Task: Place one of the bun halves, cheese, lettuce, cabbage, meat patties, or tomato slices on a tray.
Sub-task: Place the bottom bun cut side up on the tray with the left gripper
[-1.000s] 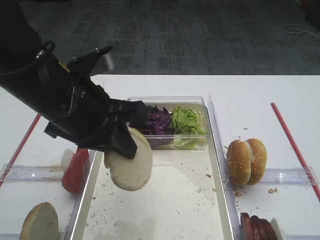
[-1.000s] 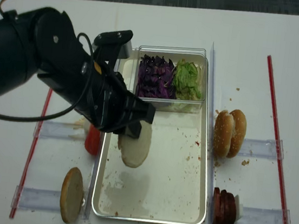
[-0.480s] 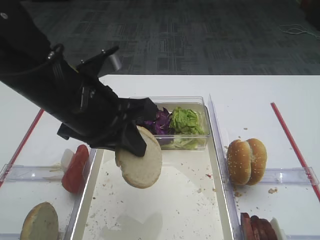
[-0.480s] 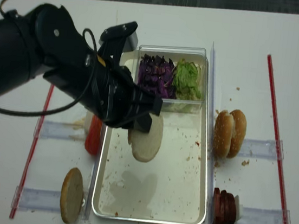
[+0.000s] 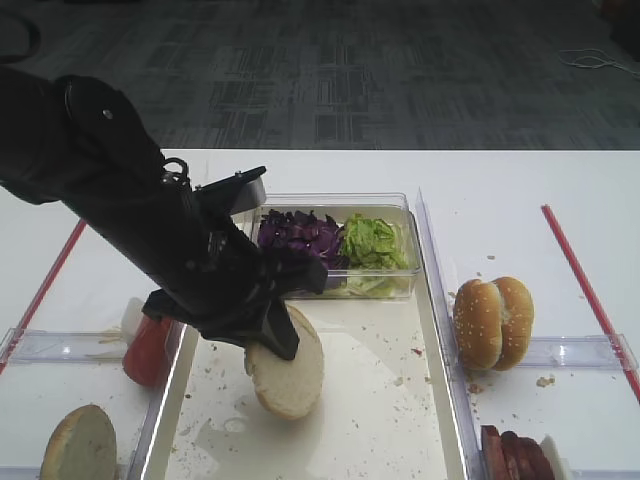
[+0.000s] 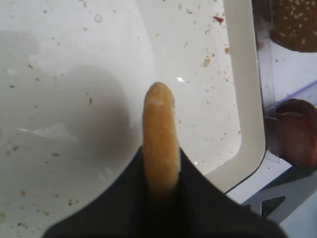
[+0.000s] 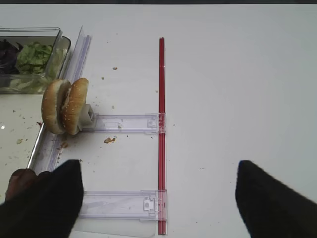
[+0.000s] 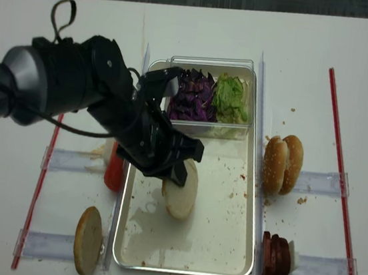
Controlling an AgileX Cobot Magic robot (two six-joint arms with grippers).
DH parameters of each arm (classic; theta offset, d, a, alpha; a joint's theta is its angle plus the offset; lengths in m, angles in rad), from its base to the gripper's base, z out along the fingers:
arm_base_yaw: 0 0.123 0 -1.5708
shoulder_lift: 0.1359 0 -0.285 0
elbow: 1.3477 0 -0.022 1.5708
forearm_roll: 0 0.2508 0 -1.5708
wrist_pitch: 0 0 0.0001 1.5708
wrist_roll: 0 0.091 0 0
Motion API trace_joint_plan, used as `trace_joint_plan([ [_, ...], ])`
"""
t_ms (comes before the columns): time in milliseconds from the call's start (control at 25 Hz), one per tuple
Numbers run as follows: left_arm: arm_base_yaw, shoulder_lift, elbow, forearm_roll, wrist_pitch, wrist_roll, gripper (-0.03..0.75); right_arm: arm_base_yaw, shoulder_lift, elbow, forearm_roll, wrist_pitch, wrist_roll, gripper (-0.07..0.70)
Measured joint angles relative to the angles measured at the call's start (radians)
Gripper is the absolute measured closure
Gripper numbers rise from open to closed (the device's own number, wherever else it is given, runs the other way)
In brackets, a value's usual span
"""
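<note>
Over the tray: left claw clamps the bun half on edge.
Advice: lower, lay flat, then release.

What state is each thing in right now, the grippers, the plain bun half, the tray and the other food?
Left gripper: shut on the plain bun half.
Plain bun half: held on edge, low over the tray; contact unclear.
Right gripper: open, empty.
Tray: crumb-speckled.
Seeded buns: standing on edge, right of the tray.
Cabbage and lettuce: in the clear box.
Meat patties: standing in a row.
</note>
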Motion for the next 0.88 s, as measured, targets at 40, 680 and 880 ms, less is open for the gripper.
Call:
trace_joint_plan([
  [40,0.0,0.006,0.0,0.0,-0.005,0.004,0.632,0.0,0.0,0.0,0.0,0.0,0.0,-0.018],
  [680,0.03,0.017,0.0,0.004,-0.032,0.016,0.632,0.0,0.0,0.0,0.0,0.0,0.0,-0.018],
  [880,0.03,0.021,0.0,0.004,-0.032,0.02,0.632,0.0,0.0,0.0,0.0,0.0,0.0,-0.018],
])
